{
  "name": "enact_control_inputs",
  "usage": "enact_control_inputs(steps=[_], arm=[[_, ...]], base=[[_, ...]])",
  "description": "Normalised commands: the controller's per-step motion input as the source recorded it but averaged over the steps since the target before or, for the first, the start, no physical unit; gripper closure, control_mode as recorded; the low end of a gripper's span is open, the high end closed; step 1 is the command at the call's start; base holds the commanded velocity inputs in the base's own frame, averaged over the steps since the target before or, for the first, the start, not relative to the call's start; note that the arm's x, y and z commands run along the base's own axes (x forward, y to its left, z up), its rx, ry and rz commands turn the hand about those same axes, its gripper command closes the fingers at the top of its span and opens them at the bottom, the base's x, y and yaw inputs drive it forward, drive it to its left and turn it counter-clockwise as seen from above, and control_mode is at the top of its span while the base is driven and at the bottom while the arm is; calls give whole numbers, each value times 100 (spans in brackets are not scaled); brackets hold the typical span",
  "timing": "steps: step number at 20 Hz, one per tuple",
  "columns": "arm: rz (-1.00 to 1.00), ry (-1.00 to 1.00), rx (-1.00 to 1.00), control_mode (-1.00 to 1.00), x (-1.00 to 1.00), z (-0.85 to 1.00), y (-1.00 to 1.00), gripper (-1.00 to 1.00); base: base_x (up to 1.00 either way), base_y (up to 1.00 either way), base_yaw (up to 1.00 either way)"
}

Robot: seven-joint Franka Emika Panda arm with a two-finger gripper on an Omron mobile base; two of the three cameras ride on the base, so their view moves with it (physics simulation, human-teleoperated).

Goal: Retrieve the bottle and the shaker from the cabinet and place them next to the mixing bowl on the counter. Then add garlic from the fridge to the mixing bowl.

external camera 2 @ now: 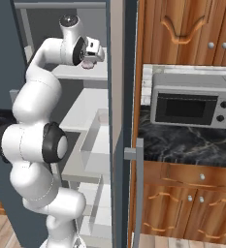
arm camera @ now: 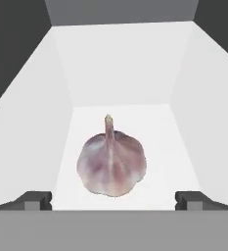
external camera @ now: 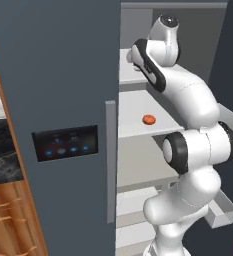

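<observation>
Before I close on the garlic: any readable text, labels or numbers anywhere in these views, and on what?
No readable text anywhere.
Fridge door panel: blue lit spots and faint marks, too blurred to read.
Microwave: two knobs, no legible markings.
Garlic and fridge shelf: no labels.

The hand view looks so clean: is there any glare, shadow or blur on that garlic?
Hand view: the garlic is sharp, evenly lit, no glare, with barely any shadow on the white shelf; the open claw shows crisp fingertips. Right base view: the garlic is small, partly hidden by the claw, and softer. Left base view: flat light, slightly blurry overall.
</observation>
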Motion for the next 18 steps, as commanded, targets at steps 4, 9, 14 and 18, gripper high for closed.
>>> enact_control_inputs(steps=[4, 9, 14, 18], arm=[[0, 2, 0, -100, 36, -22, 0, -100], [0, 11, 0, -100, 51, 0, 0, -100], [0, 5, 0, -100, 13, 0, 0, -100], [0, 0, 0, -100, 3, -8, 0, -100]], base=[[0, 0, 0], [0, 0, 0], [0, 0, 0], [0, 0, 0]])
